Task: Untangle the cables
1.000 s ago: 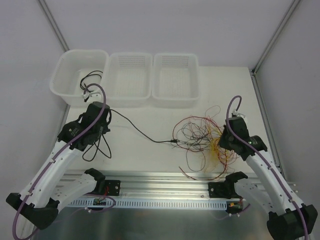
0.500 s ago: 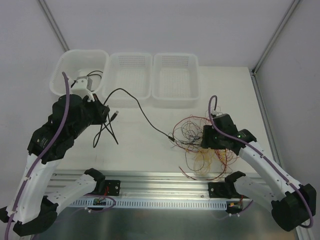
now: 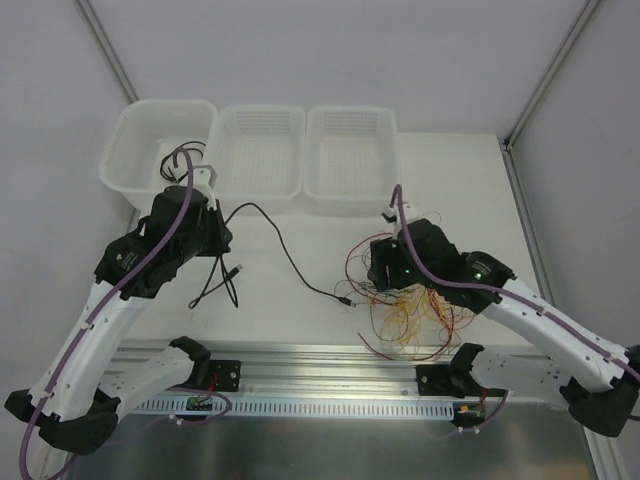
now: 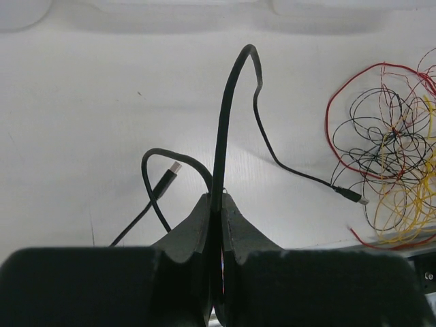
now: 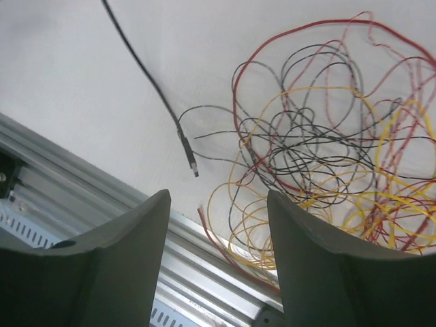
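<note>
The cables are a loose tangle of thin red, yellow and black wires point(image 3: 415, 292) on the white table, right of centre, also seen in the right wrist view as the tangle point(image 5: 320, 150). My left gripper point(image 3: 220, 238) is shut on a thicker black USB cable point(image 4: 225, 116), which arcs up from the jaws. One plug point(image 4: 355, 199) lies at the tangle's edge, the other plug point(image 4: 173, 170) near my fingers. My right gripper point(image 5: 218, 197) hangs open over the tangle's near left side, holding nothing.
Three white baskets stand along the back: a tub point(image 3: 130, 150) with a black cable point(image 3: 185, 152) in it, a middle basket point(image 3: 260, 120) and a right basket point(image 3: 350, 120). An aluminium rail point(image 3: 320, 358) runs along the near edge below the tangle.
My right gripper has opened and swung left across the tangle. My left arm rose toward the tub with the black cable, then came back down; the cable's loose plug shifted.
</note>
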You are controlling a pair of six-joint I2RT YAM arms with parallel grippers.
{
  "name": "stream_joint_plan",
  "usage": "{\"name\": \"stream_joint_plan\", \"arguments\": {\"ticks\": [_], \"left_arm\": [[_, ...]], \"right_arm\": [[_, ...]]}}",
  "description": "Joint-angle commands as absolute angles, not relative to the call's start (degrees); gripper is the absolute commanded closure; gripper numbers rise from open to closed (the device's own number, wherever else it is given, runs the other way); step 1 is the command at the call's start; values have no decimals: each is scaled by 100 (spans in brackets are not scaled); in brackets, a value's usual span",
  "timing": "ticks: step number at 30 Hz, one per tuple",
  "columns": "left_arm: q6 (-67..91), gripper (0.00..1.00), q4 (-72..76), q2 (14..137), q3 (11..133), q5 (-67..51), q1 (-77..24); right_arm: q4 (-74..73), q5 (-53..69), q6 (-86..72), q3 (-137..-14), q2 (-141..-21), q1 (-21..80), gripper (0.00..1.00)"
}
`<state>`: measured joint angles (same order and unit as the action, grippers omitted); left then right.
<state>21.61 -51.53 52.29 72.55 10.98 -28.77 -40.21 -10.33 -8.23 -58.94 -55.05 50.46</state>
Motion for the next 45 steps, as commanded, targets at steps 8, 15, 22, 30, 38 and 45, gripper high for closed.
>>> {"name": "stream_joint_plan", "arguments": {"ticks": [8,15,22,30,38,45], "left_arm": [[2223,100,-5133,5001,7242,1187,-2848],[2294,100,-5133,4887,7066,1125,-2848],[2347,100,-5142,4852,6944,1081,-2839],[2347,100,-5142,4799,6899,1125,-2848],[2312,100,-5150,4799,6820,1282,-2848],[2250,100,-5387,4947,6767,2135,-2848]], "right_arm": [[-3297,-1765,-1712,-6302,-7505,5889,42],[-2971,-2303,-2786,-6451,-8489,5959,48],[-2865,-2417,-3524,-6635,-9342,5994,49],[-2927,-2408,-3823,-6855,-9966,6003,63],[-3374,-3022,-3744,-6759,-9548,6003,99],[-4183,-3990,-3226,-6056,-7544,5968,99]]}}
